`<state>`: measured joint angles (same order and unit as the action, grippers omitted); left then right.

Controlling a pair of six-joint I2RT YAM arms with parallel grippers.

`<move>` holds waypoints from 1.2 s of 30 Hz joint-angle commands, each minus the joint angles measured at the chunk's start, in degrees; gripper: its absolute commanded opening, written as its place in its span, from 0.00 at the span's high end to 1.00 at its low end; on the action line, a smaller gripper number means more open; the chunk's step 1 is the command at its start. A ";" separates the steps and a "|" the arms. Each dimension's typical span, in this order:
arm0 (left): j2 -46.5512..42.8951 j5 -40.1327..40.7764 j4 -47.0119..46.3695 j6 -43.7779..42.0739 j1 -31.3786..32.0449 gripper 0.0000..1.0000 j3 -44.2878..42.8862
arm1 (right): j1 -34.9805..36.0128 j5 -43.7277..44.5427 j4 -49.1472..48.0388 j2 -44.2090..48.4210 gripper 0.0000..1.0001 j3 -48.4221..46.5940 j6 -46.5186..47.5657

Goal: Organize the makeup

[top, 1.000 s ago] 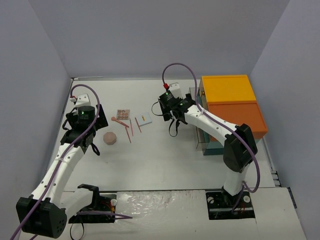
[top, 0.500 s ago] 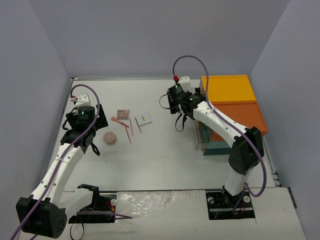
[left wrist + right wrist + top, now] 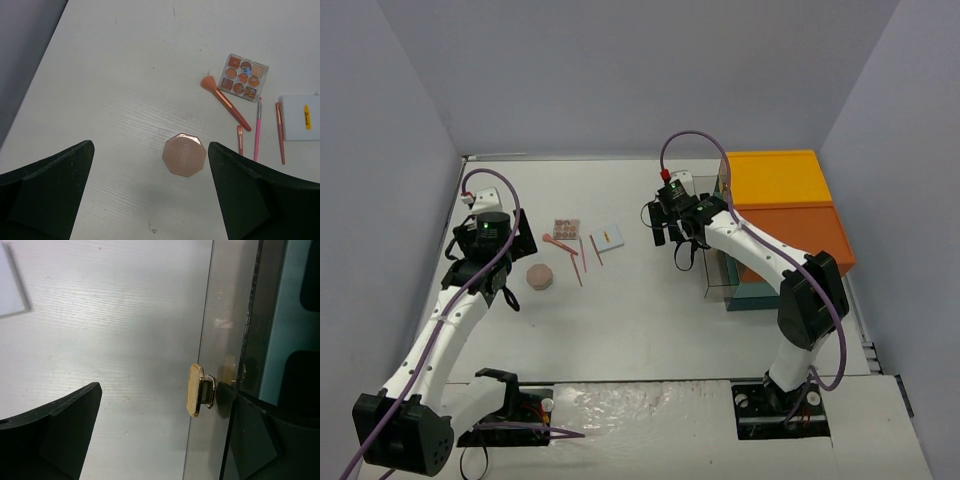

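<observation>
The makeup lies left of centre: an octagonal rose compact (image 3: 540,276) (image 3: 184,155), a palette of pink and orange pans (image 3: 566,227) (image 3: 245,77), a peach brush (image 3: 223,100), thin pink and red pencils (image 3: 579,262) (image 3: 258,129) and a small white card (image 3: 607,238) (image 3: 301,117). My left gripper (image 3: 505,262) (image 3: 150,200) hangs open just far-left of the compact, touching nothing. My right gripper (image 3: 672,228) (image 3: 165,440) is open at the clear drawer (image 3: 220,315) of the box, with the drawer's gold knob (image 3: 195,390) between its wide fingers, untouched.
The large orange, yellow and teal box (image 3: 785,210) stands at the right, its glass front facing the table's middle. Grey walls close in the table on the left, back and right.
My right gripper has moved only a little, beside the box's clear drawer. The left arm and the makeup have not moved.
</observation>
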<state>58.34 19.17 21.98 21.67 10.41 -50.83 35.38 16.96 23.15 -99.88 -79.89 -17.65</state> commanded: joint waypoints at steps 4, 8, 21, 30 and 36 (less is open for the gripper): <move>2.18 -2.83 -2.77 -0.48 -0.40 0.03 -2.01 | 3.21 -0.76 -2.58 2.97 0.02 -4.75 0.95; 4.47 -6.55 0.11 1.75 -0.22 0.03 -3.66 | 3.20 2.25 -2.07 5.17 0.02 -5.36 1.56; 23.58 -4.39 14.03 19.95 9.51 0.17 -20.57 | 2.22 8.34 -1.44 20.33 0.00 -7.38 6.16; 38.50 -6.51 13.89 31.25 7.12 0.48 -29.06 | 0.66 8.86 -1.99 27.62 0.00 0.12 7.17; 45.73 -9.10 10.90 34.40 4.62 0.56 -30.20 | 0.13 7.87 -3.07 31.49 0.00 2.52 8.65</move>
<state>102.38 11.10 35.37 51.72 16.59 -78.03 35.93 23.89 23.61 -72.35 -77.80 -10.65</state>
